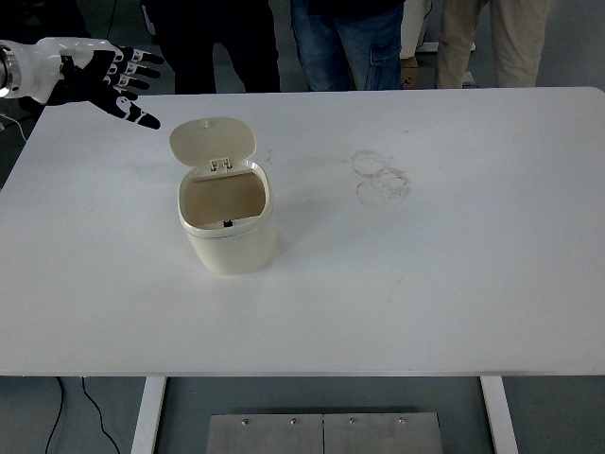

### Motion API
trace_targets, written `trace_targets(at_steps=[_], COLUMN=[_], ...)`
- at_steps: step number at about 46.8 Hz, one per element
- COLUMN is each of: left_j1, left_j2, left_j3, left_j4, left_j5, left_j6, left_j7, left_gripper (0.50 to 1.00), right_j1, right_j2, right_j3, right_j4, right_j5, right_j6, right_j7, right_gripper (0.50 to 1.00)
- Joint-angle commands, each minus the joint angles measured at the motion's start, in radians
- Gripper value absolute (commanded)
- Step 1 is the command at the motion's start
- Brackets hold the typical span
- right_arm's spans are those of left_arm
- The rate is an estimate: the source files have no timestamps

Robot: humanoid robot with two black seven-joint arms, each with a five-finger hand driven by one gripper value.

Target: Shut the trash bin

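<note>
At the upper left of the frame the left hand (99, 78) hangs above the table's far corner with its fingers (142, 117) spread and nothing in them, apparently placed to come at the lid from behind. Just right of it, left of centre, the cream trash bin (230, 232) stands upright on the white table (444, 274), its lid (213, 139) tipped back on the rear hinge, so the bin is not yet closed. Further right, faint ring marks (381, 177) stain the tabletop.
</note>
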Motion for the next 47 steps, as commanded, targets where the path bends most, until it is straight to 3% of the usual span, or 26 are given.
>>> trace_targets(at_steps=[1, 5, 8, 41, 47], left_j1=[-0.02, -0.028, -0.037, -0.082, -0.1], left_j2=[-0.013, -0.021, -0.024, -0.108, -0.125], left_j3=[0.0, 0.0, 0.0, -0.009, -0.009], left_j4=[-0.002, -0.012, -0.022, -0.028, -0.028], left_j5=[0.002, 0.002, 0.002, -0.004, -0.007], left_j6=[-0.036, -0.059, -0.078, -0.09, -0.095], left_j7=[0.035, 0.113, 0.141, 0.149, 0.176], left_gripper=[1.0, 1.0, 1.0, 1.0, 1.0], right_j1=[-0.001, -0.001, -0.001, -0.001, -0.001], right_j2=[0.0, 0.0, 0.0, 0.0, 0.0], right_j3=[-0.001, -0.001, -0.001, -0.001, 0.001], right_j4=[0.0, 0.0, 0.0, 0.0, 0.0], right_j5=[0.0, 0.0, 0.0, 0.0, 0.0], right_j6=[0.0, 0.0, 0.001, 0.0, 0.0], right_j7=[0.0, 0.0, 0.0, 0.0, 0.0], right_gripper=[0.989, 0.989, 0.991, 0.989, 0.991])
